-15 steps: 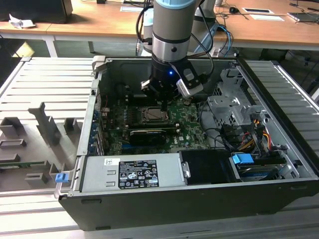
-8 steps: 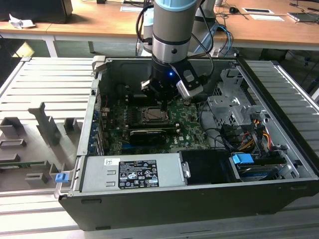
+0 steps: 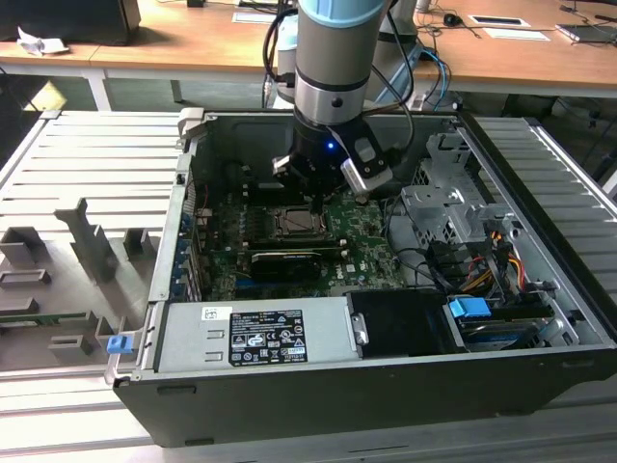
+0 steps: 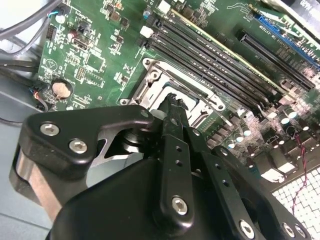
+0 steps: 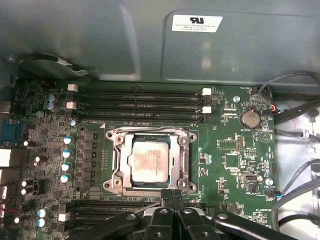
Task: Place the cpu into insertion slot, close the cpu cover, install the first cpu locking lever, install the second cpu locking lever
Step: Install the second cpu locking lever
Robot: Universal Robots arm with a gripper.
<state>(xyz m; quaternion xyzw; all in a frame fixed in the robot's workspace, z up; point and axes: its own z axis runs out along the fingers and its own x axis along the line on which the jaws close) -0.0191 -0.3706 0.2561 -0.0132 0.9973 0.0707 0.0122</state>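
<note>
**A:** So where's the cpu [image 5: 150, 161] at? In the first wrist view it sits flat inside the insertion slot [image 5: 121, 188], with the cpu cover [image 5: 178, 161] folded down around it, silver top showing through the window.

**B:** Yep, looks seated. The gripper [image 5: 171, 194] hangs right at the socket's edge, fingers pressed together with nothing between them. Probably shut like that so the narrow tip can push on something thin near the frame.

**A:** In the exterior view the gripper [image 3: 316, 204] points straight down over the motherboard [image 3: 362, 236] inside the computer case [image 3: 540, 299]. Can't tell whether the levers are latched.
</note>
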